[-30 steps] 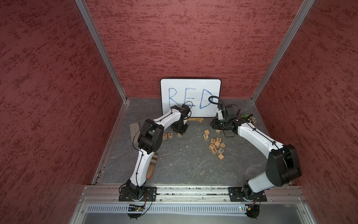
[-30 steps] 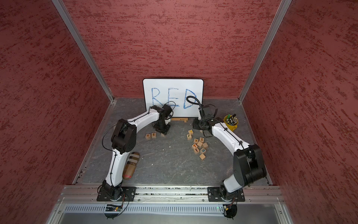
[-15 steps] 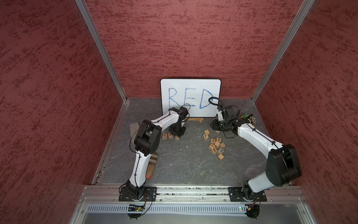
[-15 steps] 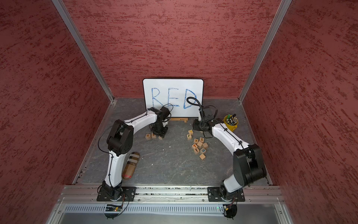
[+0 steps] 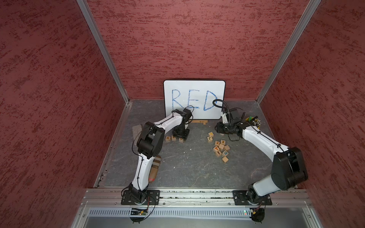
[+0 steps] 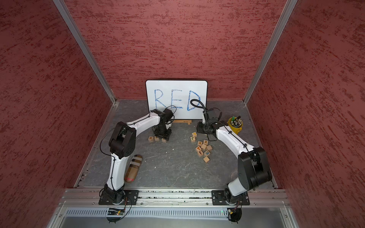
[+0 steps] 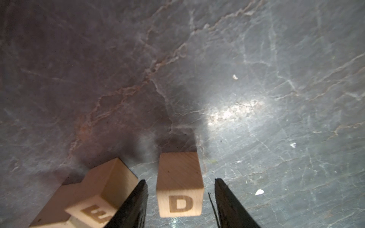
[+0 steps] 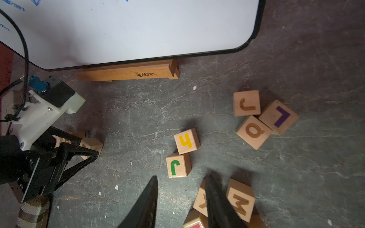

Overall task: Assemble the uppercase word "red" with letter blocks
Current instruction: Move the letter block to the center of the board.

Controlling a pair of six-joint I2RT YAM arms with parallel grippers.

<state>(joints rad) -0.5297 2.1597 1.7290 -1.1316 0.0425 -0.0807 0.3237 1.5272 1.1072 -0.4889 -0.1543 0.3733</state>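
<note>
My left hand is open astride the D block, clear of both sides, beside the E block in front of the whiteboard; my right hand gapes, empty.

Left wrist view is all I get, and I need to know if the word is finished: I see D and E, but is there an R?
Observer: Yes, in both top views an R block sits beside the E block, at the row's end.
Operator: And the right gripper?
Observer: The right gripper hangs open and empty by the spare blocks, apart from the row.
Operator: Anything behind the row?
Observer: A whiteboard with RED handwritten in blue.
</note>
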